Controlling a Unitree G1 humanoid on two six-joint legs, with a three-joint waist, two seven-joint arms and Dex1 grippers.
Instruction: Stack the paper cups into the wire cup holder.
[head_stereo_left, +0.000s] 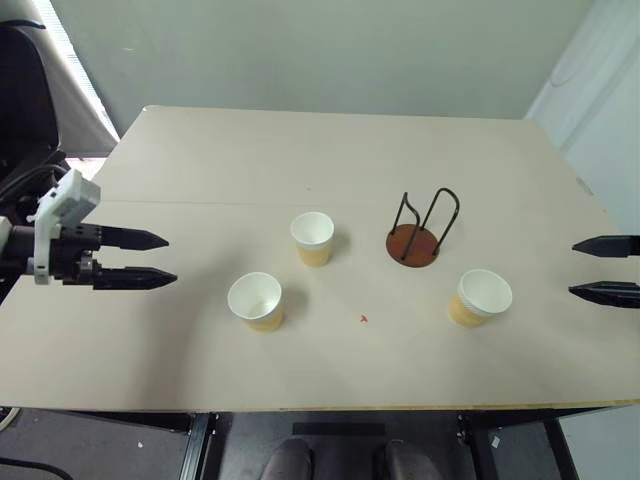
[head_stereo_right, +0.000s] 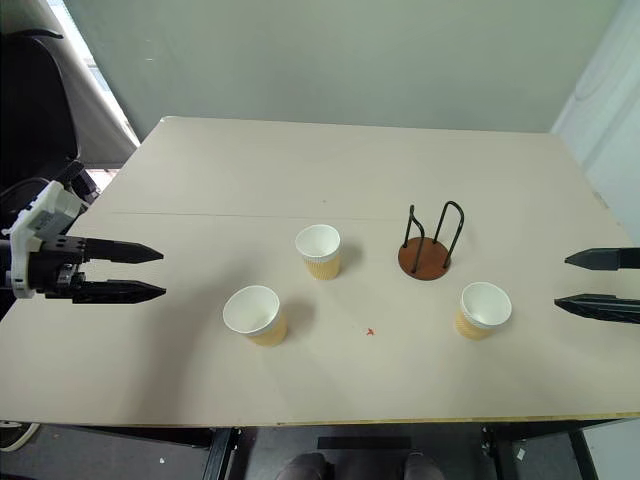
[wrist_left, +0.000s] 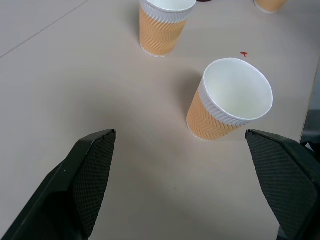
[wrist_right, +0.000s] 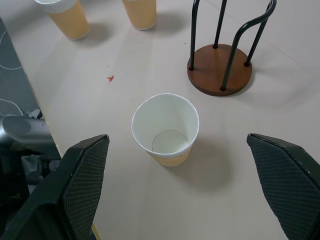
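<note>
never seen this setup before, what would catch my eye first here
Three tan paper cups stand upright and apart on the pale table. Beside them, toward the robot's right, is the empty wire cup holder. At the table's two sides the left gripper and right gripper hover open, holding nothing.

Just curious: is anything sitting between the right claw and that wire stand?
Yes: one paper cup stands upright between the right claw and the wire stand, seen from the head views.

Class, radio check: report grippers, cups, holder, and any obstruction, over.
Left gripper and right gripper open, empty, off to the sides. Three cups upright on the table; holder empty. Nothing in the way.
</note>
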